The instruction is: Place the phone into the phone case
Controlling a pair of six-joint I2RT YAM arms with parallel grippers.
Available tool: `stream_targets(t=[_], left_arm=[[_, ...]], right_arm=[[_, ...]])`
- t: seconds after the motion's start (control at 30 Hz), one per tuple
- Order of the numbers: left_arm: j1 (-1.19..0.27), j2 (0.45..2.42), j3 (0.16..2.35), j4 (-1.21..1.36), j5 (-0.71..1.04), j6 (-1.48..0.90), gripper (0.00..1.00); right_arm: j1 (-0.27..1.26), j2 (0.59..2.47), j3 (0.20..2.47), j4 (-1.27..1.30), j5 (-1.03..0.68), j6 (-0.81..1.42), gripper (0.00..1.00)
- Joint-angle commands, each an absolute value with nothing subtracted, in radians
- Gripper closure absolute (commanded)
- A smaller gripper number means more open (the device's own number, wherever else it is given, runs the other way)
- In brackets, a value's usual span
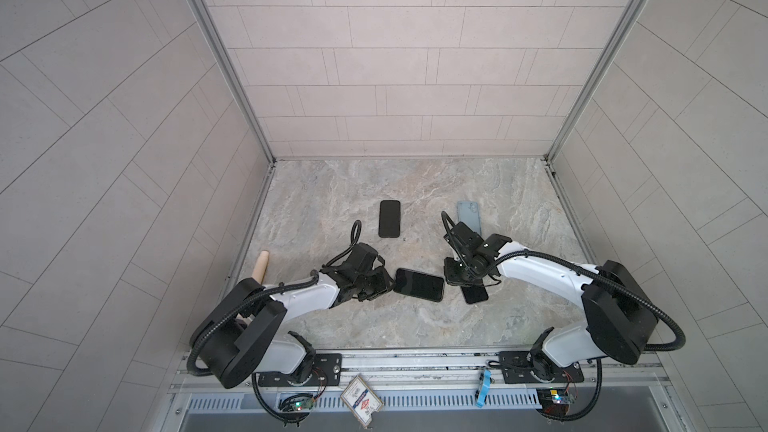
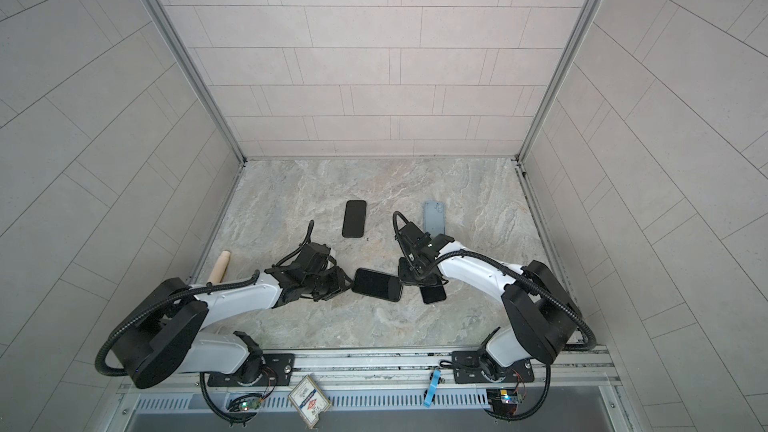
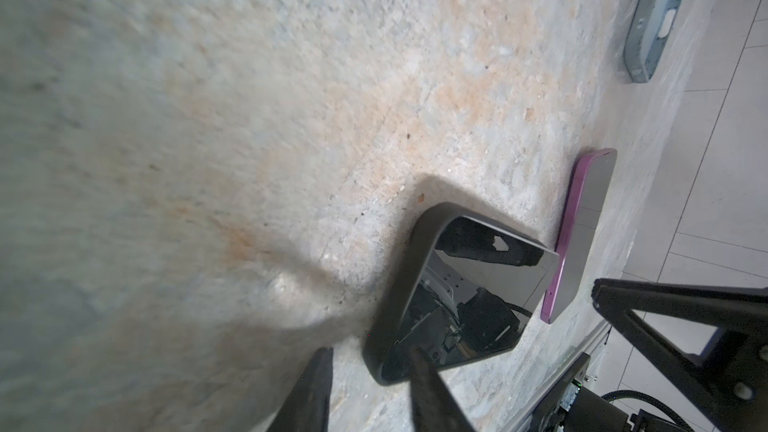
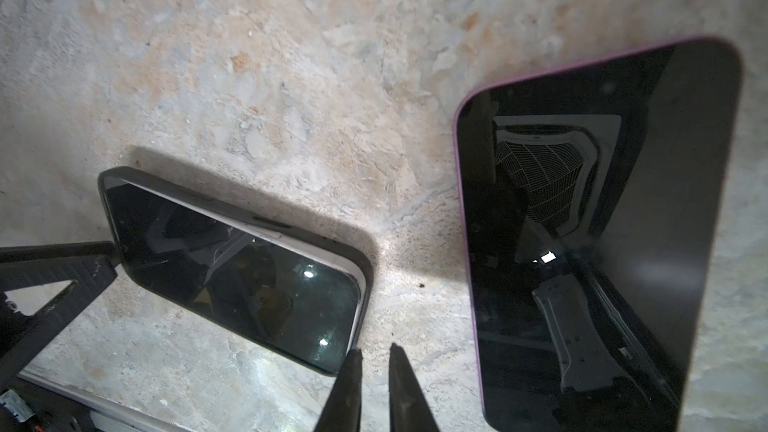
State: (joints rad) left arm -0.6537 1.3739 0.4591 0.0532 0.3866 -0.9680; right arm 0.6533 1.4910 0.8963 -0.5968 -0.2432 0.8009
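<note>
We found the phone (image 4: 232,272) lying face up in the black case (image 3: 401,284) on the marble table (image 1: 353,326), between the 2 grippers. A pale strip of its side showed above the black case's rim along 1 long edge.

Print showed on a card (image 1: 360,400) on the rail (image 1: 415,361) in front of the black case. It carried a code square and a red diamond, with lettering too small for us to read.

At the black case's left end, the left gripper (image 3: 371,349) had its jaws partly apart, astride a corner. 1 finger (image 3: 432,396) crossed the screen. The other (image 3: 311,392) sat just outside the rim, with a sliver of table showing between them. We could not tell whether either pressed the black case.

Just off the right end, the right gripper (image 4: 374,349) had its jaws at a narrow slit over bare marble, gripping nothing.

A purple-edged phone (image 1: 476,295) lay just right of the black case, partly under that gripper in both top views. Behind the black case, well apart, lay a 3rd phone (image 1: 389,219). Behind and to its right lay a blue-grey case (image 1: 468,214), and well to its left a wooden peg (image 1: 262,268).
</note>
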Motion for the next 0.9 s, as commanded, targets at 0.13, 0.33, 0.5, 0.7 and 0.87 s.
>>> stream_targets(t=[0.13,0.33,0.5,0.7,0.87], left_arm=[[-0.693,1.317,0.433,-0.019,0.312,-0.955,0.81],[-0.696,1.184,0.392,-0.121,0.284,-0.942,0.85],[-0.696,1.100,0.332,-0.144,0.286,-0.962,0.85],[-0.696,0.979,0.298,-0.183,0.274,-0.991,0.84],[-0.698,0.950,0.272,-0.185,0.282,-0.996,0.80]], right_arm=[[0.627,1.586,1.016,-0.633,-0.215,0.734,0.82],[0.611,1.725,1.120,-0.630,-0.237,0.711,0.82],[0.613,1.781,1.120,-0.588,-0.284,0.733,0.82],[0.640,1.760,1.064,-0.591,-0.315,0.747,0.81],[0.695,1.657,0.966,-0.536,-0.305,0.817,0.82]])
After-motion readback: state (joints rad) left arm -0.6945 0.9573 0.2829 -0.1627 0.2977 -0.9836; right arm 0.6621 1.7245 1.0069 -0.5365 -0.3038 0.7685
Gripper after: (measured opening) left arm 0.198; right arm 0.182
